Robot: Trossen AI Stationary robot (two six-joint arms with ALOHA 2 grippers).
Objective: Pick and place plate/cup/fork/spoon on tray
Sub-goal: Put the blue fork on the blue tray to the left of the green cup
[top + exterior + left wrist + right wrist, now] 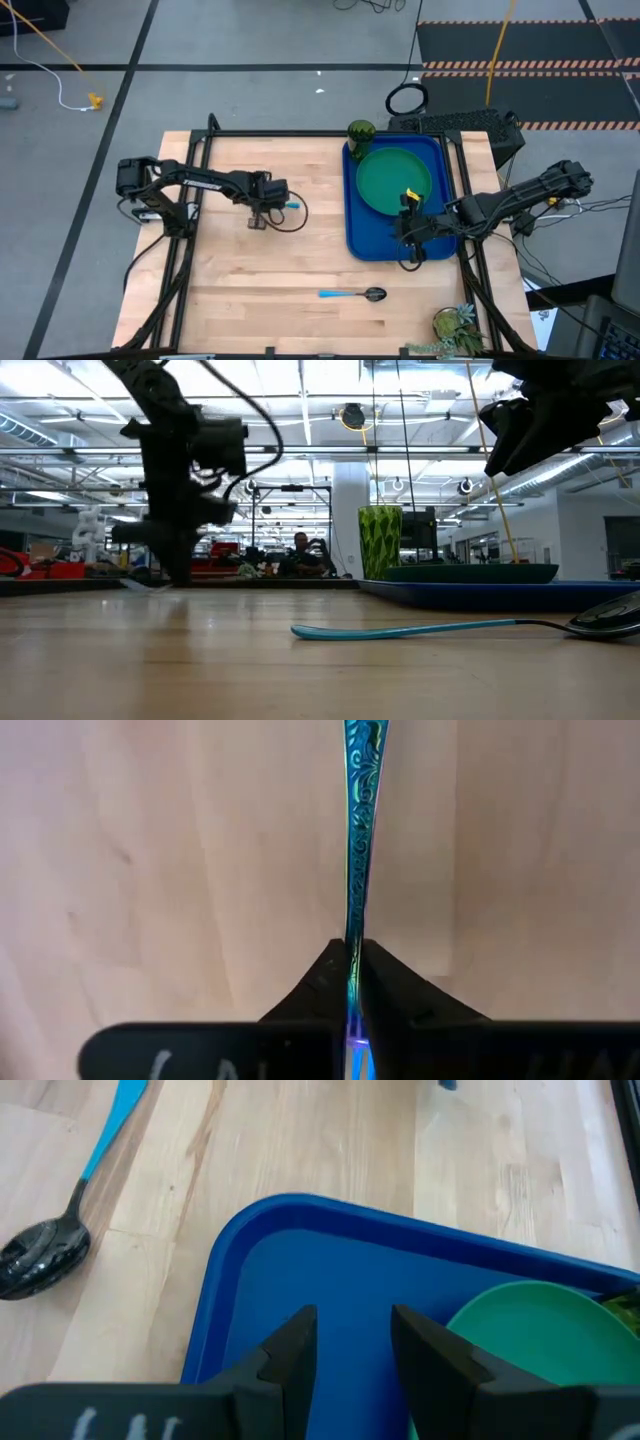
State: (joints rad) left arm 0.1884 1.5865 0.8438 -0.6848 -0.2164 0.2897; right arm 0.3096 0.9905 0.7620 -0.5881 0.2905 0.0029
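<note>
My left gripper (258, 216) hangs over the table's left-middle, shut on the fork, a slim blue-handled utensil (357, 830) whose blue end (292, 205) sticks out toward the tray. The royal-blue tray (362, 235) lies at the right. On it lies the round green plate (393, 180), and the ribbed green cup (360, 132) stands at its far left corner. The spoon (350, 294), blue-handled with a dark bowl, lies flat on the table near the front. My right gripper (350, 1342) hovers open over the tray's near end, nothing between its fingers. My left gripper pinches the fork's handle (354, 925) between its two fingers, which come from above and point steeply down. The handle runs out from between the fingertips, its broad patterned face in view. Whether the fork rests on the table or hangs clear of it I cannot tell.
A small potted plant (455, 325) stands at the table's near right corner. A black frame (190, 290) borders the table's sides. A dark keyboard (460, 122) sits beyond the far edge. Bare wood lies between my left gripper and the spoon.
</note>
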